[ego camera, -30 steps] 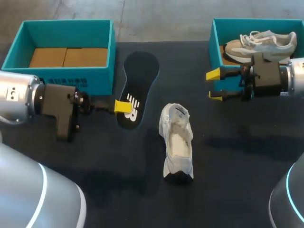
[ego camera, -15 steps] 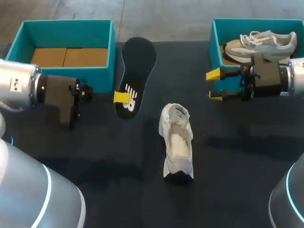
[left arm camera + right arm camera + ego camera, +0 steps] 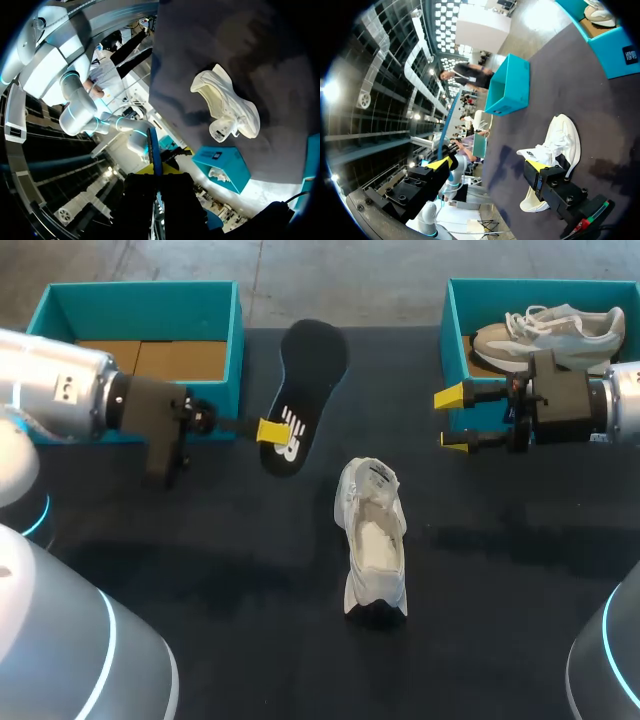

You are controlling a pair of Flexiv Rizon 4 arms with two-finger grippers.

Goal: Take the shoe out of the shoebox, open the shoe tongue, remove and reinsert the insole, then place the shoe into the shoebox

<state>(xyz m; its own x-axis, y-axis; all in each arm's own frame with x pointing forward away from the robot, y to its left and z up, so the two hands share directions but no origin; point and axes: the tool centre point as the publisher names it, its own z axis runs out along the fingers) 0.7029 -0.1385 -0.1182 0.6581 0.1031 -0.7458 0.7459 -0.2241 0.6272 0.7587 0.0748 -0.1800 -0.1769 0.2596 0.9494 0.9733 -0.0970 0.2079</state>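
Two arms are over the dark table, and only one has anything in hand. The left gripper, coming in from the left side, is clamped on the heel end of a black insole – the yellow tips pinch it from both faces, just by the white logo. The insole is held clear of the table, slanting away from the gripper with its toe end towards the far edge, in the gap between the two boxes. In the left wrist view it shows edge-on, a thin strip running straight out between the fingers.

The white shoe lies alone near the middle of the table, lengthwise, its opening spread wide and facing up, its dark end towards the near edge. It sits apart from both grippers.

Behind the left arm stands the left shoebox, teal, showing its brown cardboard floor. At the far right corner is the right shoebox, also teal, with a grey sneaker lying inside it.

The right gripper hangs just in front of that right shoebox – fingers apart, nothing between them, pointing towards the middle of the table.
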